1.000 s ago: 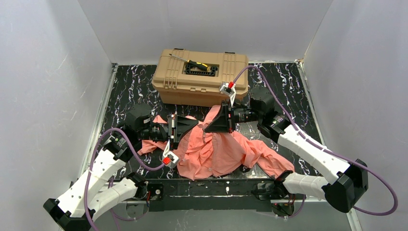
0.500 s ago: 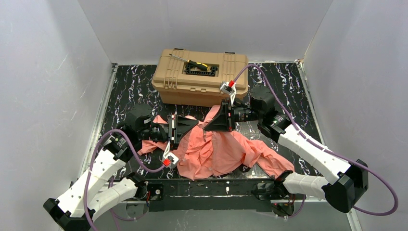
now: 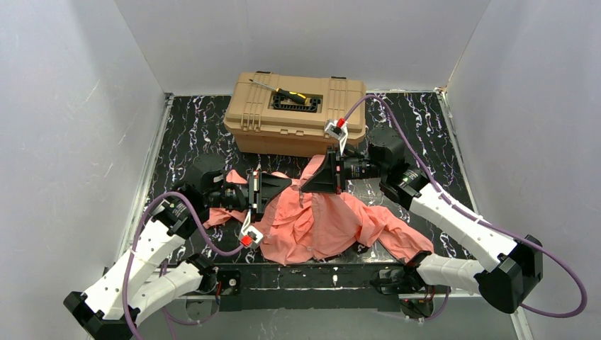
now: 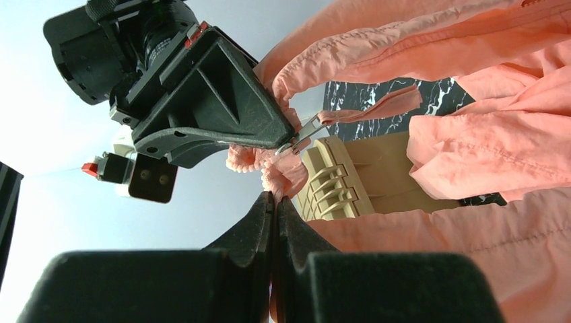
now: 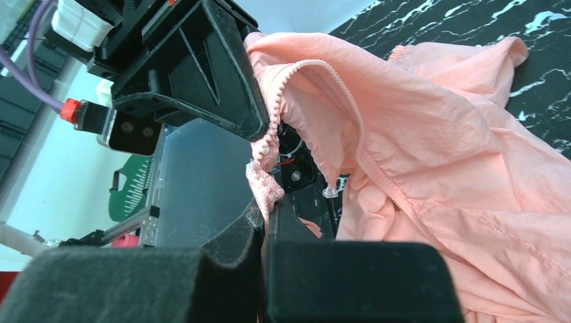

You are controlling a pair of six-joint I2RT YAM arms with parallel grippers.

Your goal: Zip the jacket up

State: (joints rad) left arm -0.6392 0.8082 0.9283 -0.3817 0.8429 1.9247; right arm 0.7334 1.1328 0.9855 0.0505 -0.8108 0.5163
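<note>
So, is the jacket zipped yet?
No, open: in the right wrist view the zipper teeth on the jacket run along one loose edge, unjoined.

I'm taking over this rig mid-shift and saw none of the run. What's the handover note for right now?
Left gripper: shut, pinching the jacket at an edge.
Right gripper: shut on fabric by the zipper pull.
The jacket lies crumpled in front of the tan toolbox, one part lifted between the grippers.
Done: both grasps.
Left: zipper teeth show as a bare single row; zipping not yet done.
</note>
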